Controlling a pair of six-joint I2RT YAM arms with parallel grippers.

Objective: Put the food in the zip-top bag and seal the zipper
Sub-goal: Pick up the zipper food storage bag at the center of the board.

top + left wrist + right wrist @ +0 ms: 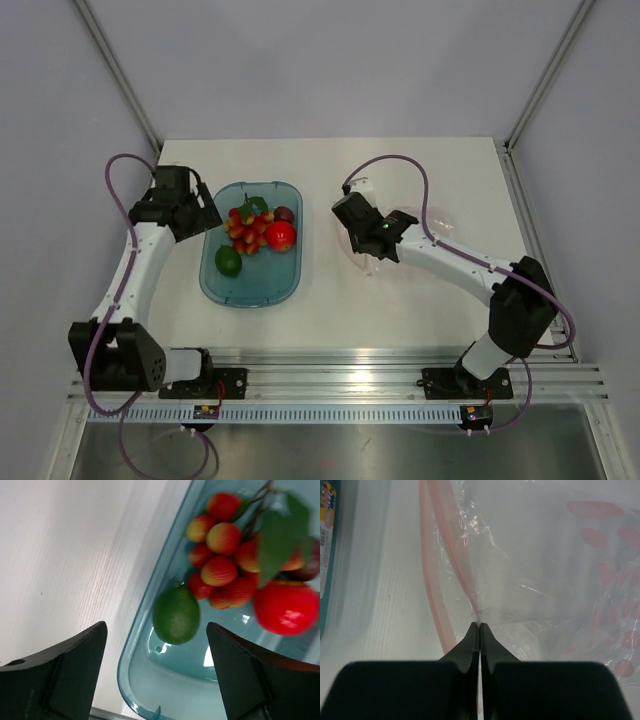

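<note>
1. The food (255, 230) lies heaped in the far half of a teal tray (215, 290), left of centre on the table (400, 320). None of it is in the bag yet.
2. A green lime (176, 614) sits apart from the red cluster, nearest the tray's left wall.
3. The left gripper (205, 218) hangs above that left wall with its jaws spread wide and nothing between them. In its wrist view the jaws frame the lime, probably lining up a first pick.
4. The bag (545, 580) is held with its mouth up off the table just right of the tray, partly under the right forearm.
5. The right gripper (479, 626) is closed tight, with the pink zipper (432, 580) pinched at its tips. Judged purpose: to hold one lip so that the mouth gapes for loading.
6. Two pink strips part from the pinch point and run away from the fingers, so the mouth appears unsealed.
7. The zipper's long axis runs roughly from the near edge of the table to the far edge, beside the tray. The mouth faces the tray, which keeps the carry short.
</note>
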